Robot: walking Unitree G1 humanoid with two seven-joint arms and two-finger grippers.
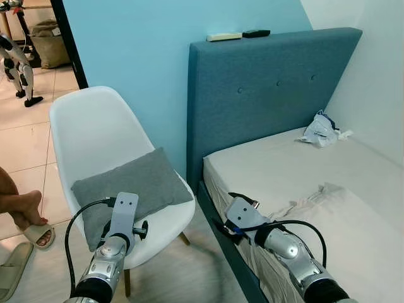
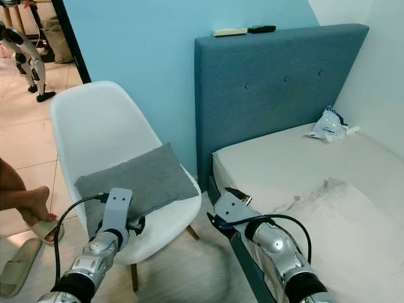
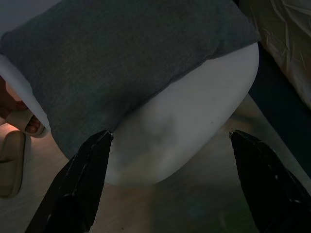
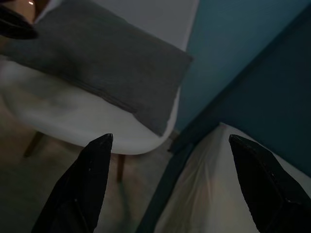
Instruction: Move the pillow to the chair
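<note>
**Sitting pretty: pillow on the chair, both grippers free**

Hanging nearest to us, the left gripper (image 3: 167, 179) has its two black fingers spread wide, nothing between them, hovering just in front of the chair's front edge. Over on the other side, the right gripper (image 4: 170, 184) is spread wide too, empty, held low between the chair and the bed (image 1: 328, 189).

Now look past them: the grey pillow (image 1: 129, 186) lies flat on the seat of the white chair (image 1: 95, 126), slightly askew, one corner poking over the seat edge nearest the bed. Neither gripper touches it.

By my reading, the placing step looks done and this is the release. What's next? Only pulling both arms clear without brushing the pillow or nudging the chair.

Off to the left, a person's foot (image 1: 28, 211) in a sandal rests on the tiles. Furthest back, the blue headboard (image 1: 271, 88) stands against the wall.
</note>
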